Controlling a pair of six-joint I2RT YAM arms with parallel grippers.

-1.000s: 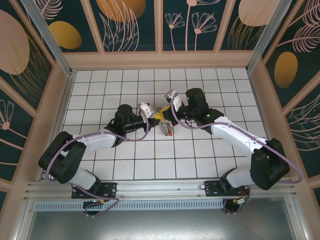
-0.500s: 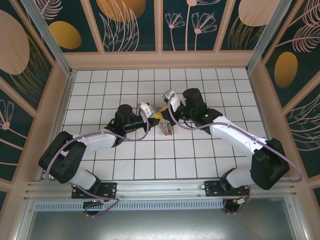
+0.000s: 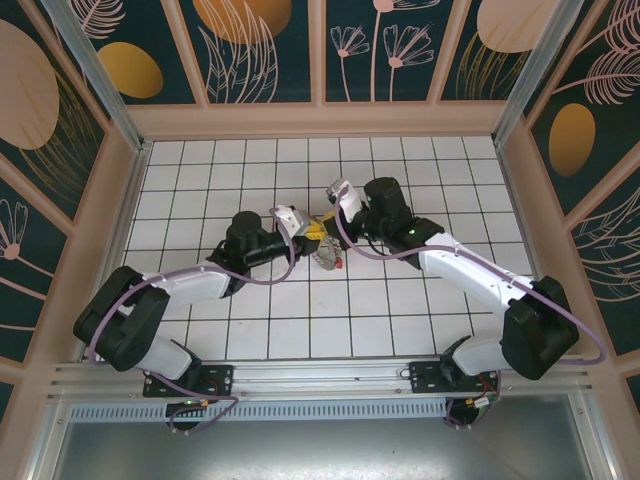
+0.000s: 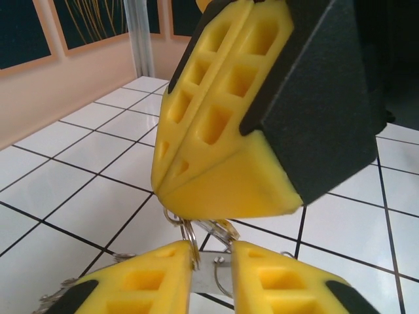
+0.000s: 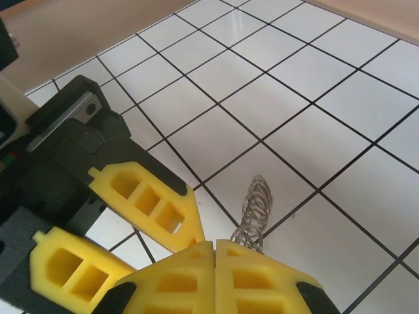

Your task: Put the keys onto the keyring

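Mid-task: right gripper (image 5: 215,244) pinched shut on keyring (image 5: 255,208), left gripper (image 4: 213,254) slightly parted, holding nothing; whether any keys are threaded is unclear.

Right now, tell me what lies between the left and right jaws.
Left wrist view: the keyring hangs from the right gripper into the left gripper's parted jaws.
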